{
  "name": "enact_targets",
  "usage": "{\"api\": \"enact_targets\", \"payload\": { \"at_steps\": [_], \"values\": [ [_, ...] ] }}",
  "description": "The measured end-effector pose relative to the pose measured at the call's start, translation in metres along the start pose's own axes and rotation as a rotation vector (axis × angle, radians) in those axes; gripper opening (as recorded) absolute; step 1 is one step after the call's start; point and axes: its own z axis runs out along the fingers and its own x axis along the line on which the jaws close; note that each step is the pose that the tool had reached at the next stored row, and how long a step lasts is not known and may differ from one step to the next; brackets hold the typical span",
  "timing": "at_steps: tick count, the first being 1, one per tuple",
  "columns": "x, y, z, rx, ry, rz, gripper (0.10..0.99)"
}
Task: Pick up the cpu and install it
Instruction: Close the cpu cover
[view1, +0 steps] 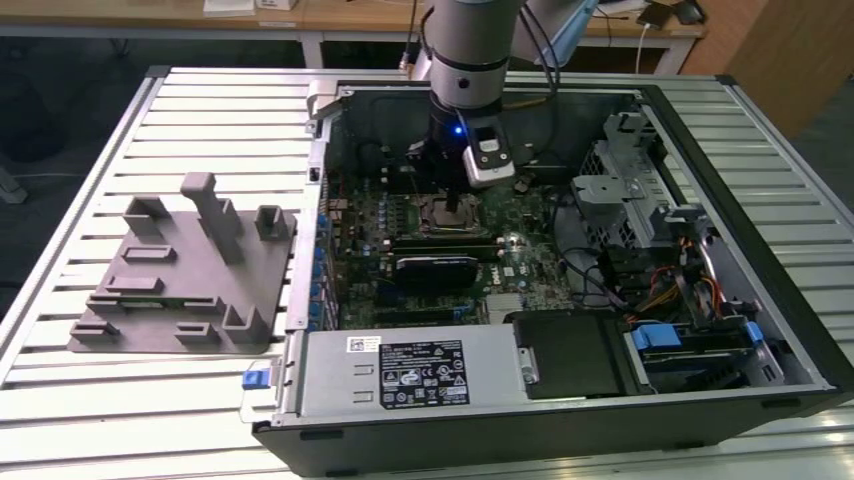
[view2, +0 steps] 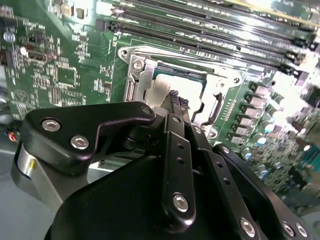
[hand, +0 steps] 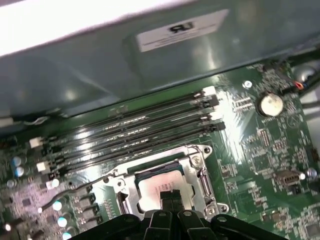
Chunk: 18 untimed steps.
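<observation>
The cpu (hand: 150, 186) lies flat inside the open metal-framed socket (hand: 198, 167) on the green motherboard, its silver top catching the light. In the second wrist view the cpu (view2: 189, 84) sits in the same socket frame (view2: 136, 75). My gripper (hand: 171, 196) hangs directly over the chip with its two black fingertips pressed together, shut, with nothing seen between them. Its tips (view2: 176, 98) are at or just above the chip's surface; contact cannot be told. In the exterior view the gripper (view1: 454, 208) points down into the open computer case, over the socket.
Several black memory slots (hand: 135, 125) run beside the socket, near the case wall (hand: 125, 65). A coin battery (hand: 270, 104) sits on the board. A grey fixture block (view1: 187, 270) stands on the slatted table at the exterior view's left. The power supply (view1: 400, 372) and drive cage (view1: 627, 190) crowd the case.
</observation>
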Motion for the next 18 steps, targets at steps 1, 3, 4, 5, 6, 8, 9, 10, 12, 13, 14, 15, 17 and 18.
{"api": "enact_targets", "payload": {
  "at_steps": [1, 3, 4, 5, 6, 8, 9, 10, 12, 13, 14, 15, 17, 18],
  "values": [
    [0.0, 0.0, 0.0001, 0.0, 0.0001, -0.018, 0.106],
    [0.0, 0.0, 0.0002, -0.001, 0.0002, -0.054, 0.106],
    [0.0, 0.0, 0.0003, -0.001, 0.0002, -0.068, 0.106],
    [0.0, 0.0, 0.0003, -0.001, 0.0002, -0.071, 0.106],
    [0.0, 0.0, 0.0003, -0.001, 0.0002, -0.072, 0.106],
    [0.0, 0.0, 0.0003, -0.004, 0.001, -0.072, 0.106],
    [0.0, 0.0, 0.0004, -0.028, 0.007, -0.072, 0.106],
    [0.0, -0.0001, 0.0003, -0.036, 0.0092, -0.072, 0.106],
    [0.0001, -0.0004, 0.0004, -0.038, 0.0096, -0.072, 0.106],
    [0.0001, -0.0007, 0.0003, -0.038, 0.0097, -0.071, 0.106],
    [0.0002, -0.0012, 0.0004, -0.038, 0.0097, -0.072, 0.106],
    [0.0003, -0.0016, 0.0004, -0.038, 0.0097, -0.071, 0.106],
    [0.001, -0.0024, 0.0006, -0.038, 0.0097, -0.072, 0.106],
    [0.0018, -0.0027, 0.0009, -0.039, 0.0096, -0.072, 0.106]
  ]
}}
